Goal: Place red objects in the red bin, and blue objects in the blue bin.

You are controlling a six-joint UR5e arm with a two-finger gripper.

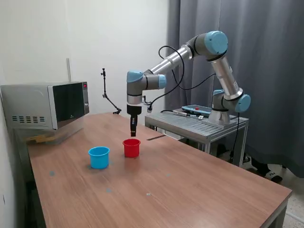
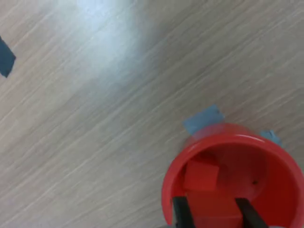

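The two dark fingers (image 2: 181, 214) sit nearest the wrist camera, reaching down over the mouth of the red cup (image 2: 228, 142). They stand apart with a red block between them, the second red cube (image 2: 213, 209). They are pinching it.

The wooden desk (image 1: 190, 190) fills the lower half of the exterior view. The arm (image 1: 180, 57) reaches in from the upper right of the frame and points straight down over the red cup, just left of centre. The light blue cup (image 1: 99, 157) stands just beside the red cup, on the exterior view's left and apart from it. Its inside is hidden.

In the wrist view the first red cube (image 2: 202, 175) lies loose on the floor of the red cup, close against the wall. No blue cubes show on the desk. A few flat blue patches are there, one (image 2: 203, 118) poking out from under the red cup.

The cubes look rigid, light and smooth-faced. They should hold best pinched square across two opposite flat faces, near the middle, because a corner grip would likely twist them out. The cups look thin and light, so a finger catching the rim on the way out could tip one.
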